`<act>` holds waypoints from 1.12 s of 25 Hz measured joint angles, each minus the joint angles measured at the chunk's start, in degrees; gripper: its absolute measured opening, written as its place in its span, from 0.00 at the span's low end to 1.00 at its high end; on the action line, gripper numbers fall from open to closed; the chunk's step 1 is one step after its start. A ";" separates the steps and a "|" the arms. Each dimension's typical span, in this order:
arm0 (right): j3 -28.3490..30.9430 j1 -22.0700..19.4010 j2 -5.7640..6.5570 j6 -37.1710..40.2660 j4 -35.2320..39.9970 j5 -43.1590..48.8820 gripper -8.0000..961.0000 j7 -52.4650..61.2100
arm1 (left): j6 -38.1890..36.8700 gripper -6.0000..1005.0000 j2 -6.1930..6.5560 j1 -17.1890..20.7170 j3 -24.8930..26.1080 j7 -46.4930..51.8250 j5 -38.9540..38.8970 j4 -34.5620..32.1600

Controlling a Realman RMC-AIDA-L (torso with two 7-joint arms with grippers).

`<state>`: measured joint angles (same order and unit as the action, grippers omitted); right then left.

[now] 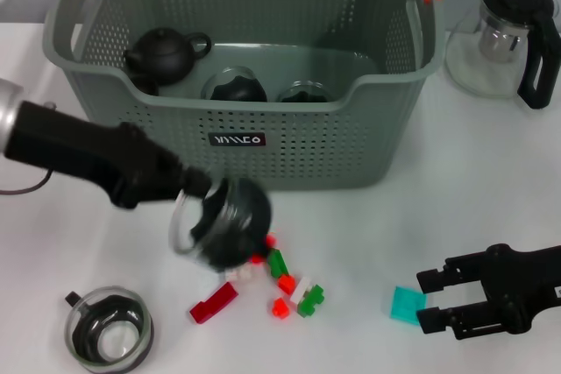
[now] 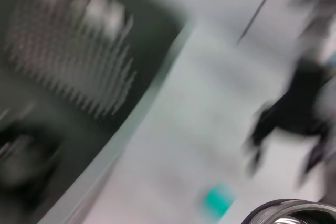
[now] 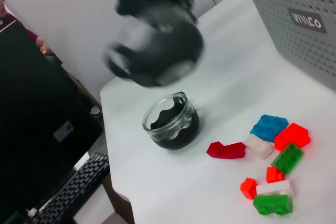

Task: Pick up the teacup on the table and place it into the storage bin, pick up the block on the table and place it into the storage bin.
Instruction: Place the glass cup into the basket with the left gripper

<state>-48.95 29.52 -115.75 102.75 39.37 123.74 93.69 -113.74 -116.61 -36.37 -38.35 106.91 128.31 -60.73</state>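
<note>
We see our left hand [image 1: 197, 208] in front of the storage bin [image 1: 254, 142], clenched on a glass teacup [image 1: 223, 223] that it holds in the air above the scattered blocks [image 1: 279, 282], tipped on its side and blurred. The right wrist view shows the same cup [image 3: 155, 51] raised over a second glass cup [image 3: 170, 121], which stands upright on the bench [image 1: 394, 234] near its front left corner. The bin sits at the back of the bench and holds a black teapot [image 1: 165, 52] and two dark cups [image 1: 235, 87] along its front wall. Red, green, white and blue blocks lie on the bench just below the lifted cup. Our right hand [image 1: 429, 299] rests low at the right, its fingers spread apart and gripping nothing, with a teal block [image 1: 407, 305] lying right at its fingertips. A glass pitcher [image 1: 507, 37] stands right of the bin.
</note>
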 joint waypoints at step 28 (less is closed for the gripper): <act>-0.01 0.31 -0.09 0.50 0.00 0.27 0.71 0.00 | 35.86 0.05 5.02 -23.39 -19.21 37.33 18.25 1.91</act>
<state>-48.96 29.83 -115.84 103.25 39.37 124.02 93.69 -77.88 -111.60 -59.75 -57.56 144.24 146.56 -58.82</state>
